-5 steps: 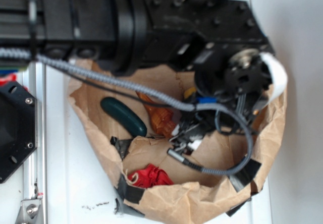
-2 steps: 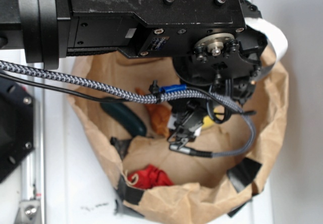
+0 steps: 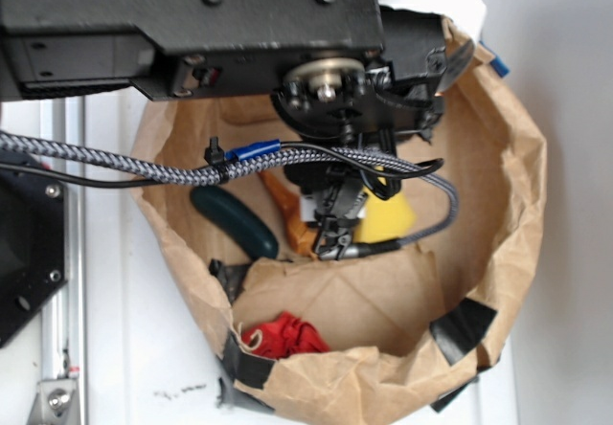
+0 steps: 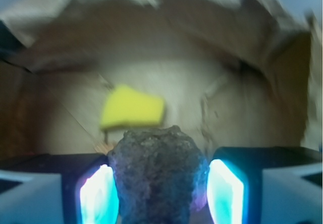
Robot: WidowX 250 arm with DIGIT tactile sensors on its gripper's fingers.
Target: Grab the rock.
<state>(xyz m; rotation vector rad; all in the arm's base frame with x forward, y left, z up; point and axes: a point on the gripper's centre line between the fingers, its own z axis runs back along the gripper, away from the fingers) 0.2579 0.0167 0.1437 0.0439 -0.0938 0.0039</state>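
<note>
In the wrist view the rock (image 4: 157, 163), a dark rough rounded lump, sits between my glowing pads (image 4: 98, 196), which press against its two sides. My gripper (image 4: 160, 188) is shut on the rock, with the paper bag's floor beyond it. The yellow sponge wedge (image 4: 132, 113) lies just beyond the rock. In the exterior view my gripper (image 3: 335, 229) hangs inside the brown paper bag (image 3: 383, 377), next to the sponge (image 3: 391, 216). The rock itself is hidden there by the arm and fingers.
In the bag lie a long dark green cucumber-shaped thing (image 3: 235, 222), an orange object (image 3: 287, 212) and a red crumpled object (image 3: 283, 334). Black tape patches (image 3: 460, 329) sit on the bag wall. A braided cable (image 3: 144, 167) crosses above the bag. A black mount (image 3: 29, 253) stands at left.
The arm has swung left across the exterior view and the gripper has moved left with it. The yellow sponge, mostly covered before, now shows beside the gripper.
</note>
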